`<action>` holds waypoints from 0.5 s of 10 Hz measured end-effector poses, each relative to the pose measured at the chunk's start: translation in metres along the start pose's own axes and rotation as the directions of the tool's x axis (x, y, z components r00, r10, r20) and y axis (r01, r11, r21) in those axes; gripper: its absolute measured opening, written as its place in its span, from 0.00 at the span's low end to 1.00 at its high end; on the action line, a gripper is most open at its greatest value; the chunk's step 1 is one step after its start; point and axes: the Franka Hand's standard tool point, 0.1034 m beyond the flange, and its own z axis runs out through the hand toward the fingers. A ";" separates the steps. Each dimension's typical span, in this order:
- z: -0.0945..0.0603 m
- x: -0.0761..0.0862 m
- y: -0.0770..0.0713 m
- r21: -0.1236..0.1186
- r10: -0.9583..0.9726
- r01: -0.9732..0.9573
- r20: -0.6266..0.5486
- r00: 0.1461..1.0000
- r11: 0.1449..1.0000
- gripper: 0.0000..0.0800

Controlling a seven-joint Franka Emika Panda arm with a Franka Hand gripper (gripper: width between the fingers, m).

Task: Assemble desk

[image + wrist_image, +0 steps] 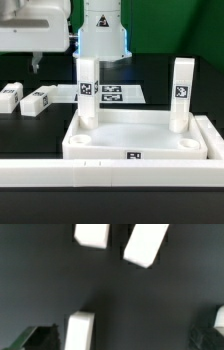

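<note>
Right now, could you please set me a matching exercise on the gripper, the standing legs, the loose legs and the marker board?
1 gripper
2 standing legs
3 loose legs
4 marker board

a lying on the table, exterior view's left
b open, empty
c upright at far corners of the panel
d flat behind the panel

Pairs: 1-b, 2-c, 3-a, 4-d

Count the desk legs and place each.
4. By the exterior view's sides: left upright leg and right upright leg stand in the desk panel's far corners; outer loose leg and inner loose leg lie on the table, left of it. None seems hidden.
</note>
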 end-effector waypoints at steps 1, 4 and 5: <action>0.013 -0.007 -0.005 0.039 0.035 -0.035 0.013 0.999 0.999 0.81; 0.015 -0.005 -0.010 0.038 0.029 -0.029 0.014 0.999 0.999 0.81; 0.015 -0.005 -0.010 0.037 0.028 -0.029 0.015 0.999 0.999 0.81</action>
